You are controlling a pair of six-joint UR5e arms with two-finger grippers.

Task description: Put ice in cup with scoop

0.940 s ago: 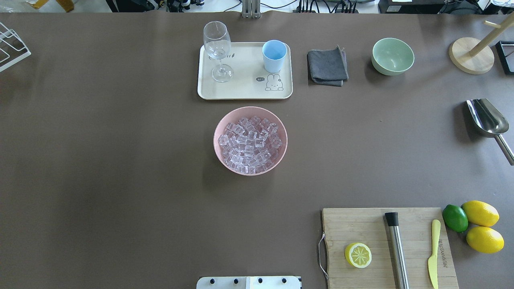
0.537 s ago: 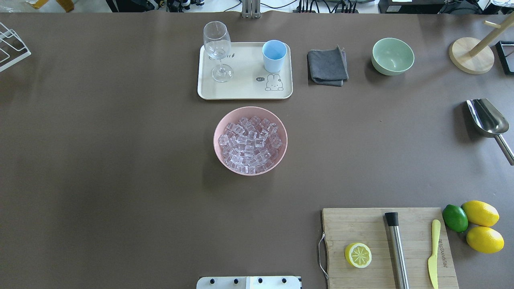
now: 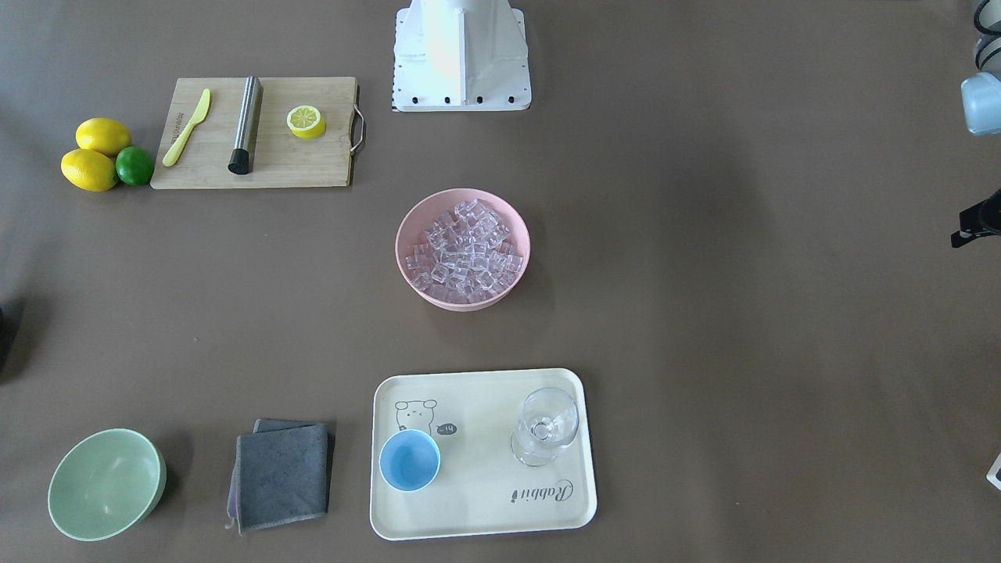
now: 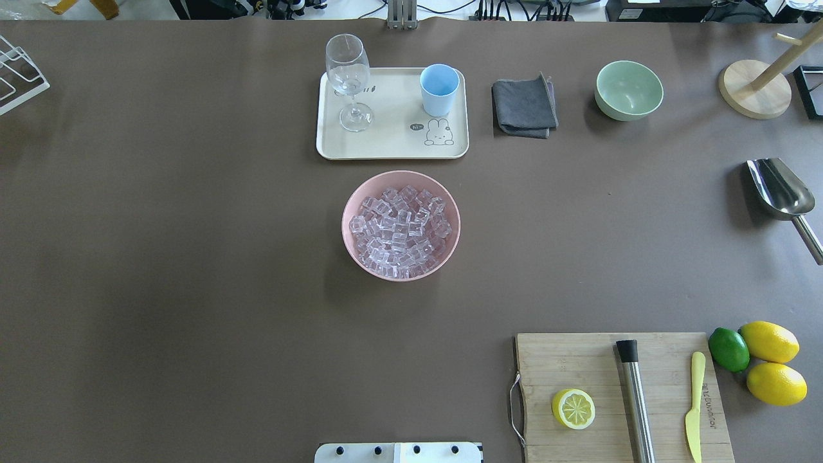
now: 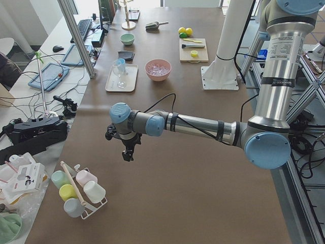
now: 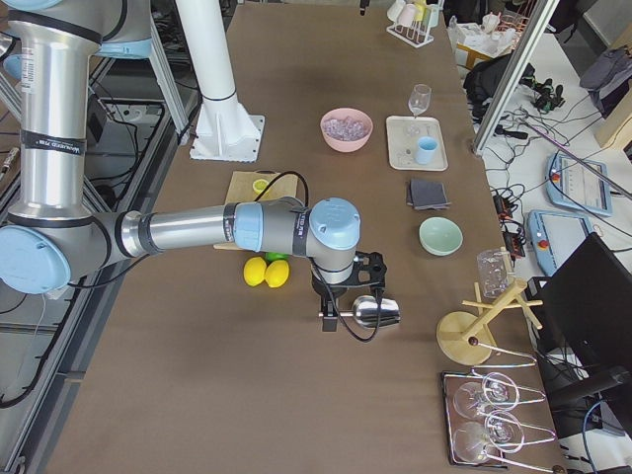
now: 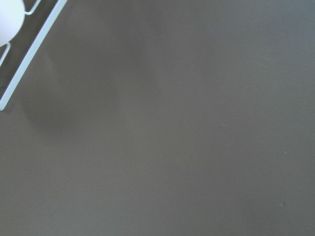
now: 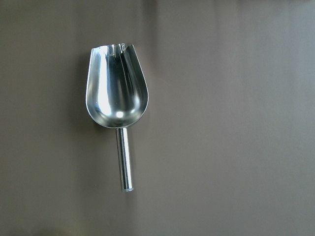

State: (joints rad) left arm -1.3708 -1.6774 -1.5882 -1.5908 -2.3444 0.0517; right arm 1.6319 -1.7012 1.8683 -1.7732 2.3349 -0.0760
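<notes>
The scoop (image 8: pixel 116 96) lies on the brown table (image 4: pixel 193 257) at the robot's far right, well apart from everything else, hollow side up and untouched; in the overhead view its handle points back towards the robot and its open mouth points away. The right gripper (image 6: pixel 329 318) hangs over the scoop with nothing in it; it shows only from the side and none of its fingers enter the right wrist view, so I cannot tell how far apart its jaws stand. The left gripper (image 5: pixel 127 152) hangs above bare table at the robot's far left, near a white wire rack (image 5: pixel 76 190) of pastel cups; it holds nothing, and its jaw opening cannot be made out either.

The ice (image 4: pixel 400 233) is heaped in a pink bowl (image 4: pixel 347 212) at the middle of the table; the cup (image 4: pixel 440 90) stands upright and empty on the right part of a cream tray (image 4: pixel 386 145) just beyond that bowl, with 1 stemmed glass (image 4: pixel 348 71) upright on the tray's left part. To the right of the tray lie a folded grey cloth (image 4: pixel 524 106) and then a pale green bowl (image 4: pixel 629 90). Near the robot's right sits a wooden board (image 4: pixel 578 360) carrying 1 lemon half (image 4: pixel 573 408), 1 steel cylinder (image 4: pixel 636 405) and 1 yellow knife (image 4: pixel 694 405); 2 lemons (image 4: pixel 769 341) and 1 lime (image 4: pixel 728 349) rest just beside it.
</notes>
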